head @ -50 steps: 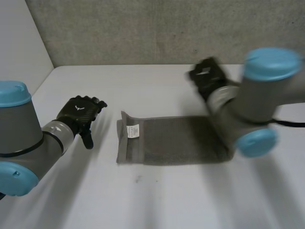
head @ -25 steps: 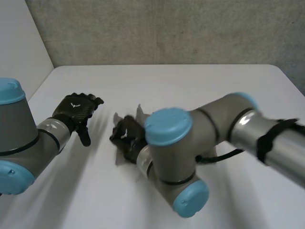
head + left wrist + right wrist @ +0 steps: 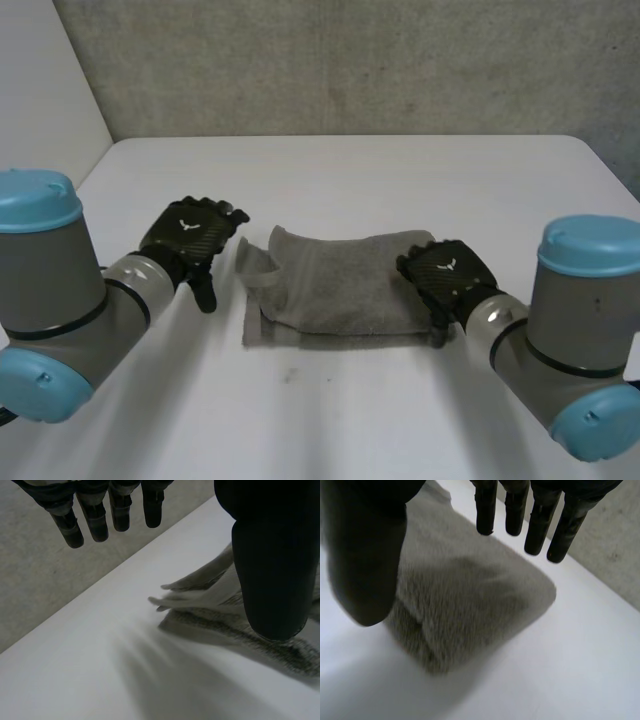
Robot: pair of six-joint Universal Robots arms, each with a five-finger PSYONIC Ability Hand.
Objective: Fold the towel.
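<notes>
Lying folded at the middle of the white table (image 3: 400, 170), the grey towel (image 3: 335, 285) has open tabletop on its far, near, left and right sides; its left end is rumpled and raised. The left hand (image 3: 190, 240) hangs just left of that end, fingers loose, holding nothing. The right hand (image 3: 445, 275) sits over the towel's right edge, fingers straight, gripping nothing.

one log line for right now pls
towel: doubled over, rumpled | left hand: open, beside loose end | right hand: open, over folded end
</notes>
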